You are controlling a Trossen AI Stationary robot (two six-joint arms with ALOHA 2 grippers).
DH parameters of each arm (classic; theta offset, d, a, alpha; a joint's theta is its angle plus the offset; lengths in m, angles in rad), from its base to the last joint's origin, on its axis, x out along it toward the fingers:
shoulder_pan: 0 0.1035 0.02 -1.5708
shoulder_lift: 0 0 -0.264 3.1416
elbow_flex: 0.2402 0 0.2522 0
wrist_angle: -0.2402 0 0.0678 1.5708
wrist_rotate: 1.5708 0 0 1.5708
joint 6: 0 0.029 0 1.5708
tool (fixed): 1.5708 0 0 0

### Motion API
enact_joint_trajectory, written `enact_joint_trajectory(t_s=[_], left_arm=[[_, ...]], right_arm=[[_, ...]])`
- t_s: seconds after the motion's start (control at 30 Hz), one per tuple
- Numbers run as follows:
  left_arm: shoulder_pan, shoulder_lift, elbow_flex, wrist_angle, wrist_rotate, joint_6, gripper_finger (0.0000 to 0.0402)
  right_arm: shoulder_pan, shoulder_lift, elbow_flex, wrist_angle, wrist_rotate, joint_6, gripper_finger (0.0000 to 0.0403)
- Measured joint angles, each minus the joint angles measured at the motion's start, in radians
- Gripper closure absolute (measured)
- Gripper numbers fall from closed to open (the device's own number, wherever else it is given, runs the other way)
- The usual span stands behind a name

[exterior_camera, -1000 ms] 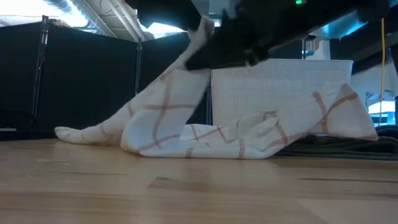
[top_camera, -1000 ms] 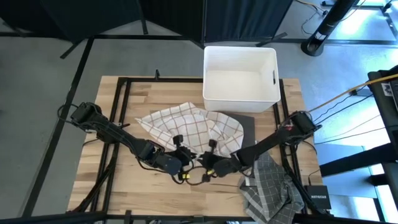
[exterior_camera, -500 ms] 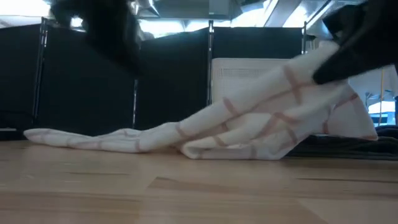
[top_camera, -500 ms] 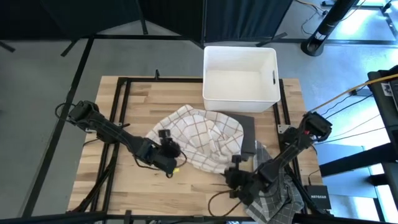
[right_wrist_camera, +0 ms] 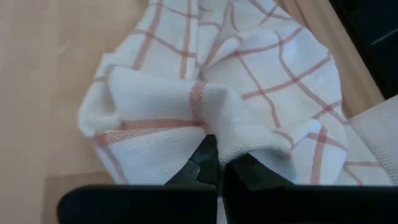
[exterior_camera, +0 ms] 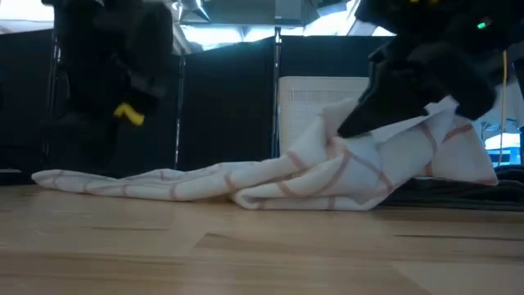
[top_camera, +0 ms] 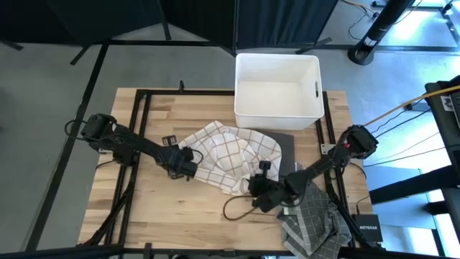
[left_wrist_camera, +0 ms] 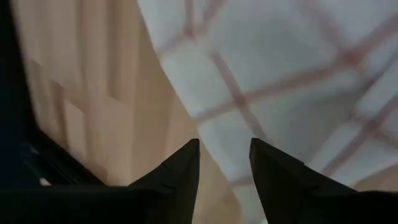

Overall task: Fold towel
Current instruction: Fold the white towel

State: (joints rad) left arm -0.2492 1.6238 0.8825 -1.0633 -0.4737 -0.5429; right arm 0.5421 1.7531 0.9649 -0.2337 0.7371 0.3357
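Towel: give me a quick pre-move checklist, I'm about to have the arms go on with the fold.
1. Right gripper shut on the checked towel edge: ok.
2. Left gripper open over the towel's left edge, holding nothing: ok if a regrasp is planned.
3. Towel lying flat: not ok, bunched and creased.
4. White bin apart from the towel: ok.
5. Grey cloth beside the right arm, clear of the fold: ok.

left hand [top_camera: 188, 162] released towel [top_camera: 230, 160], right hand [top_camera: 256, 185] dragged it back
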Motion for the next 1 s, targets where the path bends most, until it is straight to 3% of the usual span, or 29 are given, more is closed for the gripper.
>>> enact_joint_trajectory(t_s=[0.27, 0.47, 0.67, 0.8, 1.0], left_arm=[[0.096, -0.026, -0.074, 0.058, 0.151, 0.075, 0.03], [0.121, -0.197, -0.074, 0.038, 0.231, 0.146, 0.0317], [0.118, -0.339, -0.074, 0.053, 0.247, 0.197, 0.0321], [0.117, -0.348, -0.093, 0.072, 0.297, 0.205, 0.0321], [0.117, -0.321, -0.217, 0.17, 0.359, 0.208, 0.0325]], right_arm=[[-0.041, 0.0, 0.0, 0.001, -0.041, -0.026, 0.0399], [-0.041, 0.0, 0.0, 0.004, -0.042, -0.027, 0.04], [-0.039, 0.0, 0.0, 0.008, -0.042, -0.022, 0.04], [-0.039, 0.0, 0.0, 0.009, -0.041, -0.022, 0.04], [-0.039, 0.0, 0.0, 0.019, -0.038, -0.02, 0.0399]])
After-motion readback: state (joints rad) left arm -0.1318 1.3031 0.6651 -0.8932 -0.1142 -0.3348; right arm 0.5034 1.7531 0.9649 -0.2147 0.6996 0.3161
